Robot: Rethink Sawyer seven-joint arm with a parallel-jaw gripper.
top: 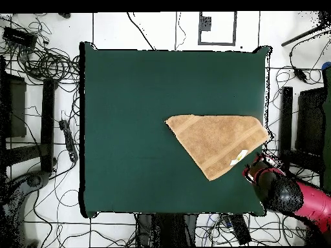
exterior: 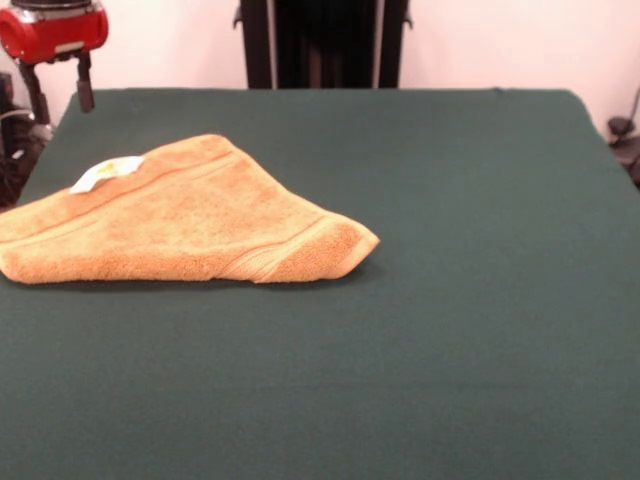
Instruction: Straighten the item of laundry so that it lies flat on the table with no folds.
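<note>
Towel: the orange-tan towel [exterior: 185, 215] is seen doubled over along a diagonal into a triangle, so one layer is laid on top of another; a thick folded edge is shown along its near side in the front view.
Towel position: it is placed near one side edge of the bench [top: 129, 129], toward the corner where the arm is parked, with one point close to the bench edge in the overhead view.
Tag: a small white tag [exterior: 106, 173] is seen on the upper layer, near the towel's far corner in the front view.
Border bands: woven bands are visible along two edges, running to the rounded folded corner.
Hand: the hand [exterior: 60, 85] is held above the bench's corner, just beside the towel and apart from it; nothing is held. Two dark fingers [exterior: 85, 85] hang down, spread wide apart.
Progress: none of the flattening is judged done; the diagonal fold is yet to be opened.
Left: a free corner of the top layer is judged to need gripping and drawing across the bare bench.
</note>
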